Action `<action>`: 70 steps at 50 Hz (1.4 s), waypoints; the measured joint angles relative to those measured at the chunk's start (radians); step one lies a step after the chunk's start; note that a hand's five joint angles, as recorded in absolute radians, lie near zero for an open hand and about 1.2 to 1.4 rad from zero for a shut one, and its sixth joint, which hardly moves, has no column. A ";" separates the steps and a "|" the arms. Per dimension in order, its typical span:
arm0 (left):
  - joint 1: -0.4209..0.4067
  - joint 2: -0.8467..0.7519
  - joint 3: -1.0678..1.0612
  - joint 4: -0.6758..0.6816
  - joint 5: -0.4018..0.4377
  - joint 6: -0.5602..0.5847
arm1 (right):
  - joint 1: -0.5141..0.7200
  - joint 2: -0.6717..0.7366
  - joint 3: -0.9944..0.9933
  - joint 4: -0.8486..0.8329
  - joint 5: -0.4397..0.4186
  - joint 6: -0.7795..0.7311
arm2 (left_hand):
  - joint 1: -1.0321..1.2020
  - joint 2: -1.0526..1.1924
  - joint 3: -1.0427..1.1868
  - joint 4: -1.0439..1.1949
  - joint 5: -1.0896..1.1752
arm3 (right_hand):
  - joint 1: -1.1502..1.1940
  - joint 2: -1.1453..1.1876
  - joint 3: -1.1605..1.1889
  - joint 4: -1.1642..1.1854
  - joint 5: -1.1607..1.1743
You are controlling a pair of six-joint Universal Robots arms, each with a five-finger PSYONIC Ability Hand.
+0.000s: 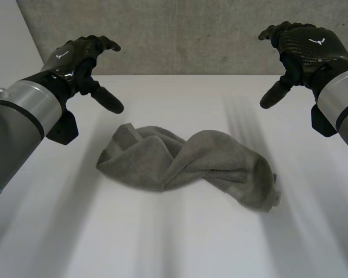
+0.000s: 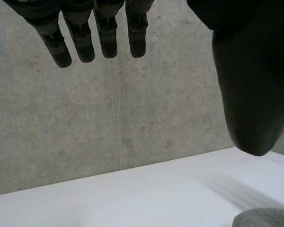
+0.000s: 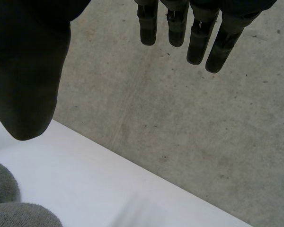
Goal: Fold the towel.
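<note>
Lying bunched and twisted near the middle of the white table, the grey towel runs its long axis across the robot, left end set slightly farther back. The left hand and right hand hover over the far side, fingers relaxed and spread, holding nothing. The towel sits below the fingertips, between both hands; the left hand looks nearer its end.
</note>
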 measured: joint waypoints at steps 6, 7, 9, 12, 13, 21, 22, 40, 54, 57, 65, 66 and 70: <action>0.006 -0.058 0.000 0.052 0.014 0.003 | -0.005 0.024 -0.007 -0.002 -0.061 -0.009 | 0.000 0.000 0.000 0.000 0.000 | -0.004 0.000 0.000 0.000 0.000; 0.007 -0.077 0.001 0.065 0.020 0.004 | -0.006 0.041 -0.010 -0.001 -0.091 -0.012 | 0.000 0.000 0.000 0.000 0.000 | -0.004 0.000 0.000 0.000 0.000; 0.008 -0.108 0.004 0.084 0.036 0.010 | -0.008 0.070 -0.017 0.000 -0.139 -0.017 | 0.000 0.000 0.000 0.000 0.000 | -0.004 0.000 0.000 0.000 0.000; 0.011 -0.173 0.010 0.112 0.082 0.035 | -0.014 0.134 -0.030 0.003 -0.225 -0.033 | 0.000 0.000 0.000 0.000 0.000 | -0.005 0.000 0.000 0.000 0.000; 0.012 -0.189 0.012 0.118 0.096 0.044 | -0.015 0.152 -0.033 0.003 -0.243 -0.039 | 0.000 0.000 0.000 0.000 0.000 | -0.005 0.000 0.000 0.000 0.000; 0.033 -0.387 0.047 0.143 0.242 0.202 | -0.036 0.372 -0.078 -0.005 -0.336 -0.134 | 0.000 0.000 0.000 0.000 0.000 | -0.005 0.000 0.000 0.000 0.000; 0.035 -0.415 0.056 0.143 0.253 0.226 | -0.039 0.405 -0.088 -0.011 -0.337 -0.144 | 0.000 0.000 0.000 0.000 0.000 | -0.005 0.000 0.000 0.000 0.000; 0.017 -0.653 0.225 0.128 0.270 0.424 | -0.002 0.726 -0.267 -0.083 -0.279 -0.151 | 0.952 1.014 0.000 0.000 1.053 | 0.665 0.686 0.000 0.000 0.690; 0.040 -0.409 0.084 -0.081 0.275 0.442 | -0.065 0.411 -0.102 0.113 -0.374 -0.222 | 0.959 1.021 0.000 0.000 1.070 | 1.062 1.023 0.000 0.000 1.066; 0.057 -0.353 0.051 -0.099 0.274 0.442 | -0.079 0.363 -0.078 0.207 -0.432 -0.315 | 0.959 1.023 0.000 0.000 1.070 | 1.062 1.023 0.000 0.000 1.066; 0.080 -0.363 0.126 -0.045 0.264 0.434 | -0.069 0.407 -0.222 0.293 -0.436 -0.501 | 0.959 1.023 0.000 0.000 1.070 | 1.062 1.024 0.000 0.000 1.066; 0.077 -0.378 0.153 -0.018 0.260 0.431 | -0.063 0.429 -0.266 0.276 -0.427 -0.508 | 0.959 1.023 0.000 0.000 1.070 | 1.062 1.024 0.000 0.000 1.066; 0.063 -0.411 0.238 0.117 0.230 0.407 | -0.032 0.486 -0.415 0.158 -0.374 -0.506 | 0.959 1.024 0.000 0.000 1.070 | 1.062 1.024 0.000 0.000 1.066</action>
